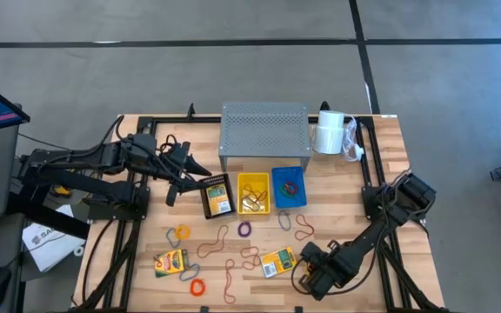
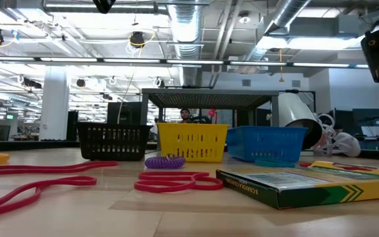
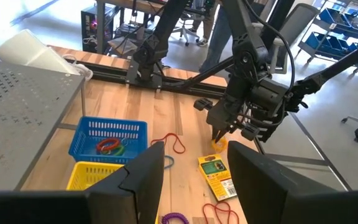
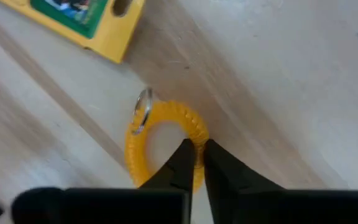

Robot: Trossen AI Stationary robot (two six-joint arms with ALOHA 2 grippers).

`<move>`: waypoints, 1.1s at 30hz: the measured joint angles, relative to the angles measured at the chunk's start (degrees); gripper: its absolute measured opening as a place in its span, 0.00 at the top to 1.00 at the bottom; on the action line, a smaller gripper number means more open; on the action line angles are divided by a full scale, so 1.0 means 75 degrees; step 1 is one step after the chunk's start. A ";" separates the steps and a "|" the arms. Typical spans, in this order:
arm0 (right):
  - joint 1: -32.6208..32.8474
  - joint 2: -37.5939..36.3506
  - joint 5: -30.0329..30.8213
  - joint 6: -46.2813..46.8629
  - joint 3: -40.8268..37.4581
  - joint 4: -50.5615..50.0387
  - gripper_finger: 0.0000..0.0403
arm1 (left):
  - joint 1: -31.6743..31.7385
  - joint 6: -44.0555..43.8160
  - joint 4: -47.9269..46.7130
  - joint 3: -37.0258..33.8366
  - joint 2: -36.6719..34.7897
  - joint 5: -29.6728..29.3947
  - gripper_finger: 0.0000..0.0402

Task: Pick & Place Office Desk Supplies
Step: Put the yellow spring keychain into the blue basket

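Yellow coil ring (image 4: 163,146) pinched by closed right gripper (image 4: 199,163), ring's lower edge hidden behind fingers, left gripper (image 3: 194,180) open.

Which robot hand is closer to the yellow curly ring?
Right. The right gripper is pinched on the yellow curly ring; the left gripper hangs far across the table, by the black basket.

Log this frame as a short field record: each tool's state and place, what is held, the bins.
right tool: shut on yellow coil ring, low at the table's near right, beside a crayon box
left tool: open, empty, over the black bin
bins: black, yellow bin, blue bin in a row before the grey riser
blue bin contents: coloured bands
loose on table: rubber bands
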 joint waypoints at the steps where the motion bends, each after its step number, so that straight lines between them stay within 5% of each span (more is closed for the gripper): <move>1: 0.0000 0.0003 -0.0006 0.0011 0.0005 0.0037 0.97 | 0.0000 0.0000 0.0000 0.0000 0.0000 0.0000 0.57; 21: 0.0032 -0.1268 -0.0013 0.0265 -0.0011 -0.0086 1.00 | 0.0000 0.0009 -0.0207 0.0002 0.0000 0.0000 0.57; 33: -0.0606 -0.2610 0.1162 0.0241 -0.0011 -0.1075 1.00 | -0.0001 0.0020 -0.0207 0.0000 0.0000 0.0000 0.57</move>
